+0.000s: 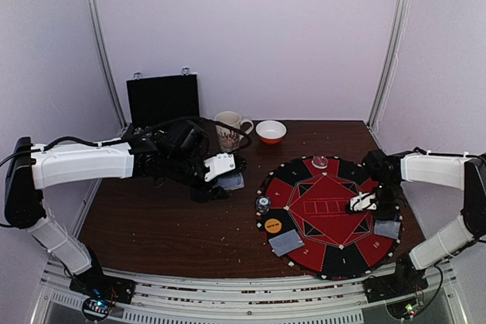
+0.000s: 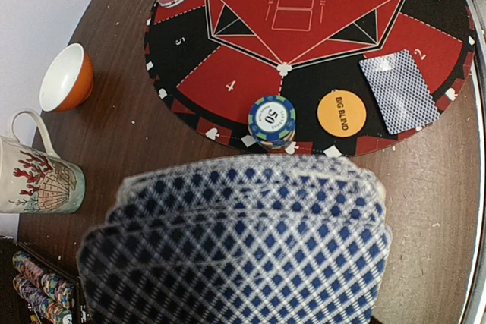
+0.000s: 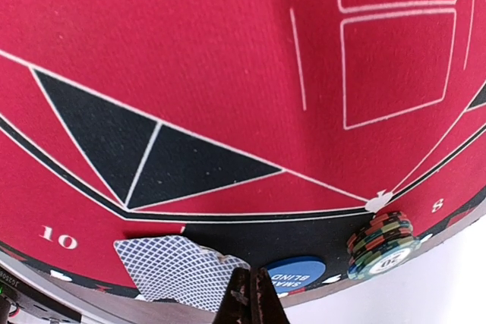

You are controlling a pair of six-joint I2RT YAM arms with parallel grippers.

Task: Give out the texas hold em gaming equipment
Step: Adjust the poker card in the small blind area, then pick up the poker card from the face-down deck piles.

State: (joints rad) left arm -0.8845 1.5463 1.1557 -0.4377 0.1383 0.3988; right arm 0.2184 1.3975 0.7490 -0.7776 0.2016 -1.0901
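Note:
My left gripper (image 1: 225, 179) is shut on a fanned stack of blue-backed playing cards (image 2: 243, 240) and holds it above the table, left of the mat; the cards hide its fingers in the left wrist view. On the mat's near-left rim are a chip stack (image 2: 272, 121), the orange BIG BLIND button (image 2: 341, 112) and dealt cards (image 2: 399, 91). My right gripper (image 3: 252, 294) is shut and empty, low over the mat's right side (image 1: 363, 202). Below it lie dealt cards (image 3: 171, 267), the blue SMALL BLIND button (image 3: 295, 272) and a chip stack (image 3: 382, 244).
The round red-and-black mat (image 1: 328, 187) has a small pinkish disc (image 1: 320, 162) at its far edge. A mug (image 1: 230, 130) and an orange bowl (image 1: 271, 131) stand behind. The black case (image 1: 162, 99) stands open at the back left, with chips (image 2: 38, 286) in it.

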